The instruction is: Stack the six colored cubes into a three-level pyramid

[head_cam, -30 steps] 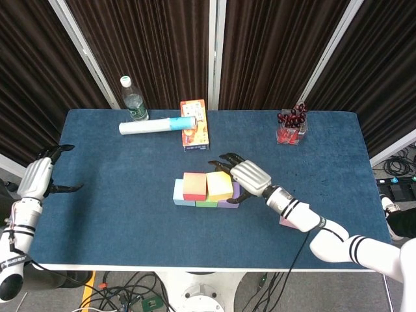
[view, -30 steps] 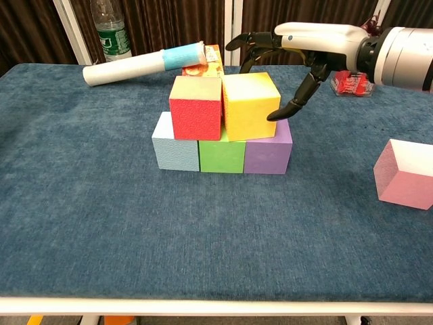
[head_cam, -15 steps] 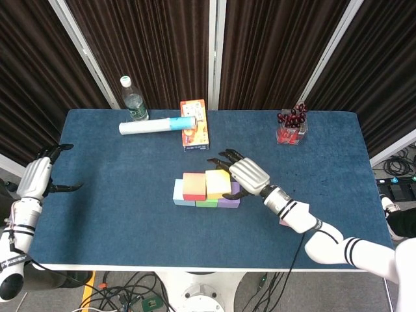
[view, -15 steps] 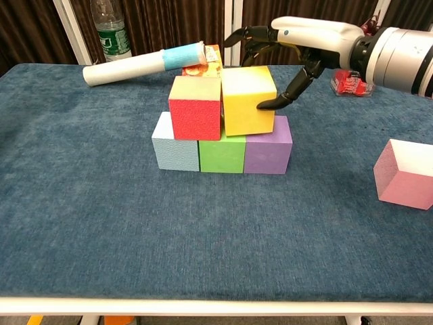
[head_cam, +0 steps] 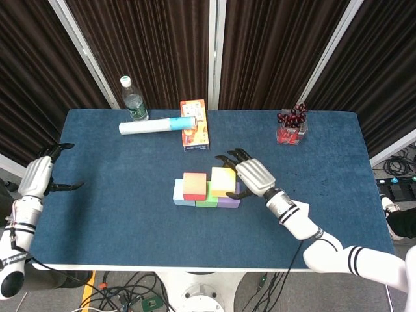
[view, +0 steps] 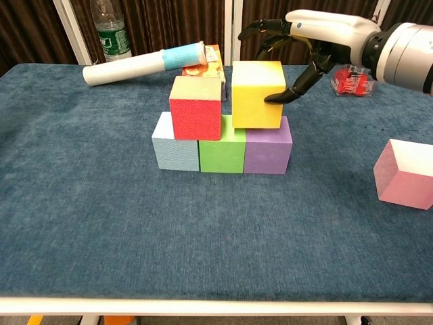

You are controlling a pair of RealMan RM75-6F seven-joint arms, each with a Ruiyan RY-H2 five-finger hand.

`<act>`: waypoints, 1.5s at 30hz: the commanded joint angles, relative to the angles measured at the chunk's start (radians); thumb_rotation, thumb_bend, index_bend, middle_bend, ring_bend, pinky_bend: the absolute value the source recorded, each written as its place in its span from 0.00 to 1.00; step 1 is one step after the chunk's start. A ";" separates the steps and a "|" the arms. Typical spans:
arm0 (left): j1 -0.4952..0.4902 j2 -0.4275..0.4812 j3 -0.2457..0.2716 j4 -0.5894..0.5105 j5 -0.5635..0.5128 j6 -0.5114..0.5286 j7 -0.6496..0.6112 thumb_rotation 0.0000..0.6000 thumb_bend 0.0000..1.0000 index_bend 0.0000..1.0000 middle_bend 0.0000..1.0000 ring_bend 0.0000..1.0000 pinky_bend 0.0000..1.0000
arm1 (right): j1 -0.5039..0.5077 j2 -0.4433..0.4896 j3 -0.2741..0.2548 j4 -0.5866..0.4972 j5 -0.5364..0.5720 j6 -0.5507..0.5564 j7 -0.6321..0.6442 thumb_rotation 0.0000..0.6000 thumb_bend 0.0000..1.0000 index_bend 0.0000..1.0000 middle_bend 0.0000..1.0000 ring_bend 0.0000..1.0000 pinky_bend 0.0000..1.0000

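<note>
Light blue [view: 174, 145], green [view: 221, 152] and purple [view: 268, 149] cubes form a row on the blue table [view: 101, 223]. A red cube [view: 196, 108] sits on the light blue and green ones. My right hand [view: 298, 40] grips a yellow cube [view: 257, 95] from behind and from the front, just over the green and purple cubes, with a small gap to the red cube. In the head view that hand [head_cam: 250, 177] covers the yellow cube's [head_cam: 222, 181] right edge. A pink cube [view: 408, 172] lies alone at the right. My left hand [head_cam: 39, 175] hangs open beyond the table's left edge.
At the back stand a water bottle [head_cam: 132, 99], a rolled white-and-blue tube [head_cam: 156, 125] and an orange box [head_cam: 195, 125]. A clear holder with red items [head_cam: 290, 129] stands at the back right.
The right hand has closed on the yellow cube and shifted it up and to the right, opening a gap beside the red cube. The left hand has not moved.
</note>
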 commanded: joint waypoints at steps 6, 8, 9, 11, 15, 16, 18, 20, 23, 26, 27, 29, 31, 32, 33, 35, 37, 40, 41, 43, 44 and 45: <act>-0.007 -0.009 -0.003 0.024 -0.001 -0.013 -0.015 1.00 0.06 0.19 0.17 0.07 0.06 | 0.001 -0.016 0.008 -0.025 0.035 -0.016 -0.050 1.00 0.19 0.11 0.40 0.07 0.00; -0.009 -0.012 -0.004 0.030 0.000 -0.018 -0.018 1.00 0.06 0.19 0.17 0.07 0.06 | 0.003 -0.019 0.009 -0.025 0.037 -0.018 -0.055 1.00 0.19 0.11 0.40 0.07 0.00; -0.010 -0.012 -0.004 0.033 0.000 -0.019 -0.020 1.00 0.06 0.19 0.17 0.07 0.06 | 0.003 -0.020 0.009 -0.026 0.038 -0.018 -0.057 1.00 0.19 0.11 0.40 0.07 0.00; -0.012 -0.015 -0.006 0.040 -0.001 -0.023 -0.025 1.00 0.06 0.19 0.17 0.08 0.06 | 0.003 -0.022 0.011 -0.028 0.042 -0.020 -0.061 1.00 0.19 0.11 0.40 0.07 0.00; 0.009 -0.001 0.006 0.010 0.017 0.002 -0.026 1.00 0.06 0.19 0.17 0.07 0.06 | 0.004 -0.026 0.012 -0.028 0.043 -0.021 -0.072 1.00 0.19 0.11 0.40 0.07 0.00; 0.012 0.004 0.007 0.002 0.019 0.005 -0.024 1.00 0.06 0.19 0.17 0.07 0.06 | 0.004 -0.028 0.012 -0.027 0.043 -0.020 -0.076 1.00 0.19 0.11 0.40 0.07 0.00; 0.017 0.007 0.011 -0.005 0.022 0.009 -0.023 1.00 0.06 0.19 0.17 0.07 0.06 | 0.006 -0.033 0.012 -0.021 0.042 -0.020 -0.083 1.00 0.20 0.11 0.40 0.07 0.00; 0.017 0.005 0.011 -0.005 0.021 0.010 -0.023 1.00 0.06 0.19 0.17 0.07 0.06 | 0.006 -0.039 0.013 -0.019 0.047 -0.019 -0.085 1.00 0.20 0.11 0.40 0.07 0.00; 0.020 0.005 0.010 -0.005 0.021 0.016 -0.023 1.00 0.06 0.19 0.17 0.07 0.06 | 0.006 -0.042 0.014 -0.017 0.049 -0.021 -0.092 1.00 0.19 0.11 0.40 0.07 0.00; 0.020 0.005 0.010 -0.002 0.022 0.013 -0.025 1.00 0.06 0.19 0.17 0.08 0.06 | 0.006 -0.045 0.017 -0.017 0.053 -0.022 -0.091 1.00 0.19 0.11 0.39 0.07 0.00; 0.018 0.004 0.009 -0.001 0.021 0.010 -0.026 1.00 0.06 0.19 0.17 0.08 0.06 | 0.006 -0.045 0.017 -0.016 0.053 -0.023 -0.092 1.00 0.19 0.11 0.39 0.07 0.00; 0.016 0.003 0.009 0.001 0.020 0.006 -0.026 1.00 0.06 0.19 0.17 0.07 0.06 | 0.005 -0.047 0.017 -0.016 0.055 -0.022 -0.093 1.00 0.19 0.11 0.39 0.07 0.00; 0.015 0.003 0.009 0.002 0.021 0.004 -0.026 1.00 0.06 0.19 0.17 0.07 0.06 | 0.005 -0.049 0.018 -0.016 0.055 -0.021 -0.094 1.00 0.19 0.11 0.38 0.07 0.00; 0.014 0.004 0.009 0.002 0.021 0.003 -0.026 1.00 0.06 0.19 0.17 0.07 0.06 | 0.004 -0.049 0.018 -0.016 0.055 -0.021 -0.095 1.00 0.19 0.11 0.38 0.07 0.00; 0.014 0.005 0.009 0.001 0.023 0.003 -0.026 1.00 0.06 0.19 0.17 0.07 0.06 | 0.004 -0.049 0.018 -0.017 0.056 -0.022 -0.095 1.00 0.19 0.11 0.38 0.07 0.00; 0.014 0.005 0.008 0.001 0.023 0.003 -0.028 1.00 0.06 0.19 0.17 0.08 0.06 | 0.004 -0.049 0.018 -0.019 0.055 -0.024 -0.095 1.00 0.19 0.10 0.37 0.07 0.00; 0.014 0.005 0.007 0.002 0.023 0.003 -0.029 1.00 0.06 0.19 0.17 0.08 0.06 | 0.004 -0.049 0.019 -0.019 0.056 -0.024 -0.095 1.00 0.19 0.10 0.37 0.07 0.00; 0.016 0.004 0.009 0.005 0.026 0.005 -0.032 1.00 0.06 0.19 0.17 0.07 0.06 | 0.004 -0.049 0.018 -0.020 0.056 -0.026 -0.098 1.00 0.18 0.08 0.35 0.06 0.00; 0.017 0.004 0.010 0.006 0.026 0.006 -0.033 1.00 0.06 0.19 0.17 0.07 0.06 | 0.004 -0.049 0.018 -0.021 0.056 -0.027 -0.098 1.00 0.17 0.06 0.34 0.06 0.00; 0.020 0.006 0.011 0.003 0.030 0.009 -0.034 1.00 0.06 0.19 0.17 0.07 0.06 | 0.004 -0.045 0.017 -0.026 0.056 -0.030 -0.098 1.00 0.16 0.02 0.29 0.04 0.00; 0.019 0.004 0.010 0.006 0.029 0.008 -0.035 1.00 0.06 0.19 0.17 0.07 0.06 | 0.004 -0.043 0.016 -0.029 0.055 -0.031 -0.098 1.00 0.15 0.00 0.26 0.03 0.00; 0.018 0.003 0.010 0.007 0.030 0.008 -0.034 1.00 0.06 0.19 0.17 0.07 0.06 | 0.003 -0.041 0.015 -0.032 0.054 -0.031 -0.098 1.00 0.13 0.00 0.21 0.01 0.00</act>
